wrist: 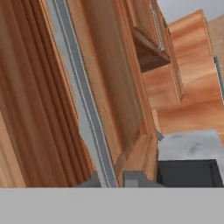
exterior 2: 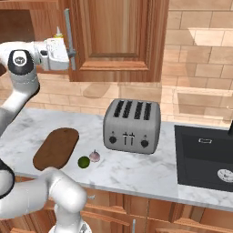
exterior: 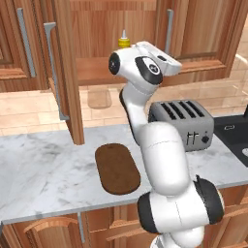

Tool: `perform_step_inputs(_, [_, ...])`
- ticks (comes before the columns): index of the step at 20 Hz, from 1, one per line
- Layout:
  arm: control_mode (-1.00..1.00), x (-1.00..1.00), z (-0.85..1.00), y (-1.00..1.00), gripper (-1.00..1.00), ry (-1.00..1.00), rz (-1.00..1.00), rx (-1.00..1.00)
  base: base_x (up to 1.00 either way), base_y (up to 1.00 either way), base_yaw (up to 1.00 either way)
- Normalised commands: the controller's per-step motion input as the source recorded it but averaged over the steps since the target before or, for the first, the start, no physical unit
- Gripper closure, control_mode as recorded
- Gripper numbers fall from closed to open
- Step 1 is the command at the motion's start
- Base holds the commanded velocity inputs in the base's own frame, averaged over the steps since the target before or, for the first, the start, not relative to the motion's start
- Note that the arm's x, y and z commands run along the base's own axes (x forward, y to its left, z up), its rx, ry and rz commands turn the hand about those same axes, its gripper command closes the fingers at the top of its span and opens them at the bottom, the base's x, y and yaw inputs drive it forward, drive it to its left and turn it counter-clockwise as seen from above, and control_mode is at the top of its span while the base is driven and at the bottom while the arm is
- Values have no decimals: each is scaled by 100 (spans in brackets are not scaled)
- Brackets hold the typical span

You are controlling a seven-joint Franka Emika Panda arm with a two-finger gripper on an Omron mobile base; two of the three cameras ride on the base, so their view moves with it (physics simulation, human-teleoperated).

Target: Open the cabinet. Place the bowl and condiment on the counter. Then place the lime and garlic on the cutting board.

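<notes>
behind the arm, the condiment (exterior: 124, 41) peeks out (mostly hidden).

Tan tiled wall (exterior 2: 200, 54) behind a silver toaster (exterior 2: 132, 126) (4 slots) and black sink (exterior 2: 207, 157).

Glossy white rounded arm (exterior: 162, 160) with dark joints
</notes>
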Motion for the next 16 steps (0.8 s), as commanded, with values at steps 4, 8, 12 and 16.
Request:
perform_step_inputs(4, [-100,-100,0,-100,100,-5,-7,21,0,0,0])
perform_step_inputs(8, [-100,-99,0,-100,100,-2,-8,20,0,0,0])
perform_step_inputs(12, [-100,-86,0,-100,100,0,-6,21,0,0,0])
perform_step_inputs(16, [-100,-53,0,-95,100,0,-1,21,0,0,0])
